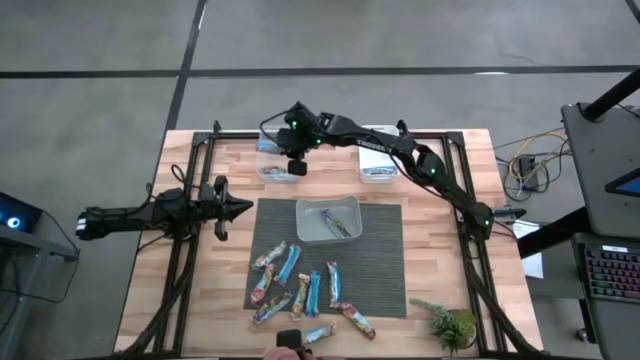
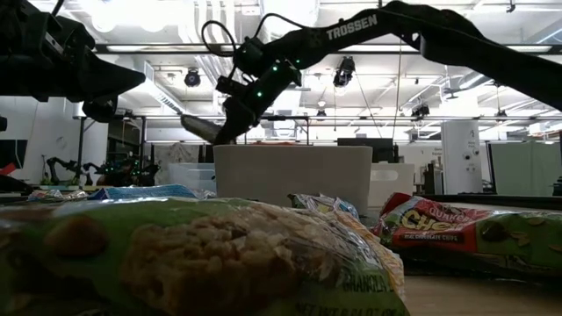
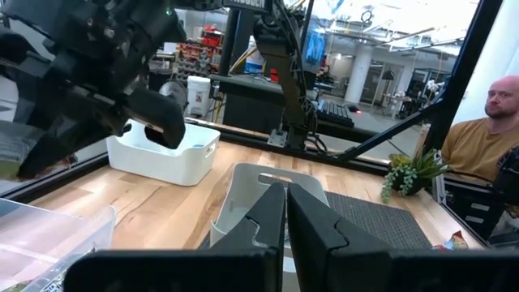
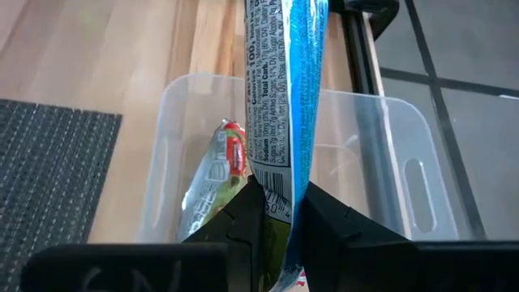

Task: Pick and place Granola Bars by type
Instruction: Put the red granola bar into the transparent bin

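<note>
Clamped between the right gripper [image 4: 280,212] fingers, a blue granola bar [image 4: 285,97] hangs above a clear tub [image 4: 369,154]. Left gripper [image 1: 240,208] waits, jaws together.

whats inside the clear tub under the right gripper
One bar in a green and red wrapper leans against the clear tub's wall. The blue-edged bar held by the right gripper hangs above it, hiding part of the tub floor, so more could lie there.
</note>
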